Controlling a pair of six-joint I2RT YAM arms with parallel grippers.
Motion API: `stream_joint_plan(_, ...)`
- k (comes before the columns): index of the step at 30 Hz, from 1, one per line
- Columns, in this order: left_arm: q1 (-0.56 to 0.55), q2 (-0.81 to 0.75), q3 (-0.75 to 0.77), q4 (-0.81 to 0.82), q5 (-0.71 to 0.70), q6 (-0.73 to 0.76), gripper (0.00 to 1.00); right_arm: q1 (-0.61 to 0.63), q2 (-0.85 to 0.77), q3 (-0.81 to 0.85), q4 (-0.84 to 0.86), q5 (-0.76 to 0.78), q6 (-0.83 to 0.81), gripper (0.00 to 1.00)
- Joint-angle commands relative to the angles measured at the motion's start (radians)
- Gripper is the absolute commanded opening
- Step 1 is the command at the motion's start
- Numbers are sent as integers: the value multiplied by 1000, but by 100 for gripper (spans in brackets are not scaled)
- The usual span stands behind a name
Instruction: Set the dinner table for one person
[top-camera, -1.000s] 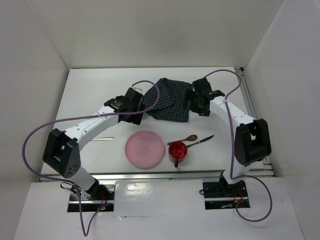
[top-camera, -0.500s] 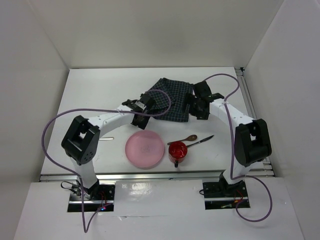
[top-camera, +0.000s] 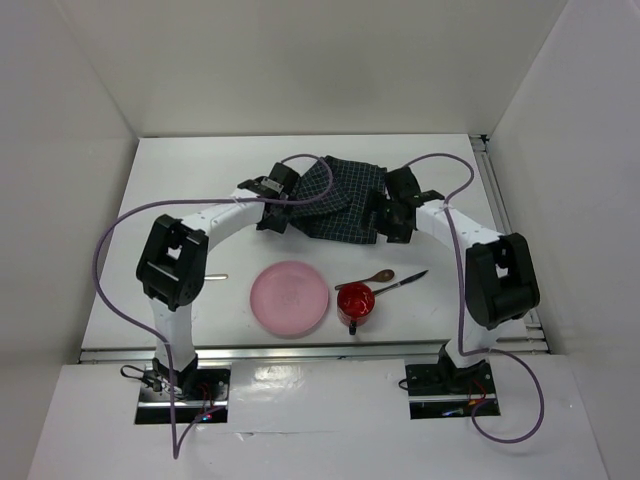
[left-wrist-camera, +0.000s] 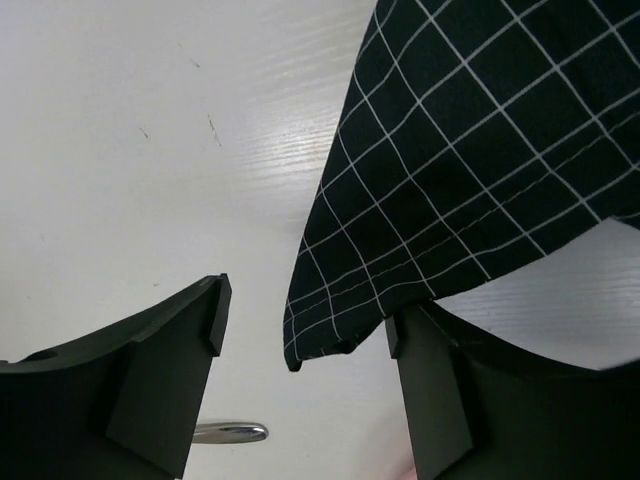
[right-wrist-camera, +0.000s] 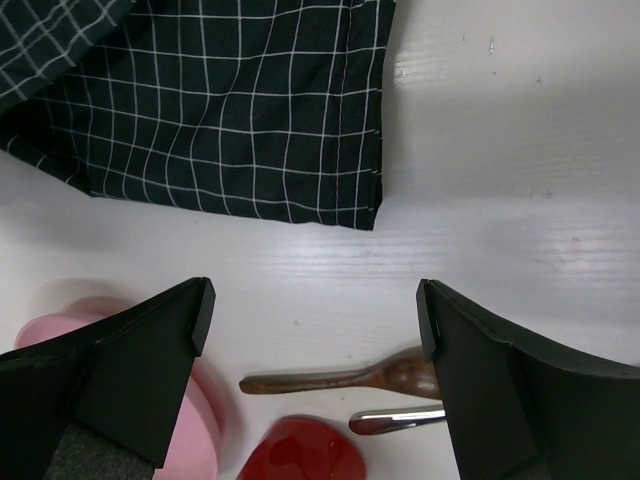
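Note:
The dinner table (top-camera: 180, 180) is a white top. A dark navy checked placemat (top-camera: 345, 200) lies rumpled at its back middle. My left gripper (top-camera: 272, 215) is open at the placemat's left edge. In the left wrist view (left-wrist-camera: 305, 335) a corner of the placemat (left-wrist-camera: 330, 320) lies between the open jaws, close to the right finger (left-wrist-camera: 440, 390). My right gripper (top-camera: 385, 228) is open and empty at the placemat's near right corner. In the right wrist view (right-wrist-camera: 315, 320) it hovers over bare table, just short of the placemat (right-wrist-camera: 230, 110).
A pink plate (top-camera: 290, 298), a red cup (top-camera: 356, 303), a wooden spoon (top-camera: 372, 277) and a dark-handled utensil (top-camera: 402, 282) lie at the near middle. A metal utensil (top-camera: 210, 277) lies at the left, and its tip shows in the left wrist view (left-wrist-camera: 230, 432).
My left arm has swung round, and its gripper has moved back along the placemat's left edge. The placemat has kept about the same place and shape. My right gripper has edged slightly left.

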Motion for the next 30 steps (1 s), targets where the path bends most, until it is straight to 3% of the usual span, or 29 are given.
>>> stream_joint_plan(1, 36, 20, 36, 6, 115, 19, 76, 5, 55, 12, 59, -17, 26, 94)
stream_joint_plan(2, 36, 20, 46, -3, 124, 19, 65, 5, 66, 21, 69, -17, 26, 93)
stream_joint_plan(4, 45, 20, 46, -3, 162, 19, 56, 5, 98, 21, 80, -17, 38, 92)
stream_joint_plan(5, 56, 20, 57, -13, 172, 19, 37, -6, 107, 30, 80, -17, 47, 92)
stream_joint_plan(7, 68, 20, 78, -23, 190, 7, 22, -6, 133, 30, 104, -30, 47, 87)
stream_joint_plan(9, 77, 30, 111, -49, 216, 7, 0, -6, 153, 51, 105, -30, 56, 86)
stream_joint_plan(17, 87, 20, 131, -69, 248, -13, 0, -26, 216, 61, 149, -51, 78, 74)
stream_joint_plan(21, 87, 1, 151, -89, 281, -22, 0, -37, 250, 82, 169, -80, 89, 42)
stream_joint_plan(22, 96, 1, 167, -89, 294, -22, 0, -46, 250, 96, 180, -80, 89, 21)
stream_joint_plan(24, 105, 1, 218, -99, 336, -31, 0, -64, 281, 178, 157, -68, 89, 0)
stream_joint_plan(30, 208, 47, 459, -159, 546, -140, 0, -170, 382, 523, 34, -97, 14, 0)
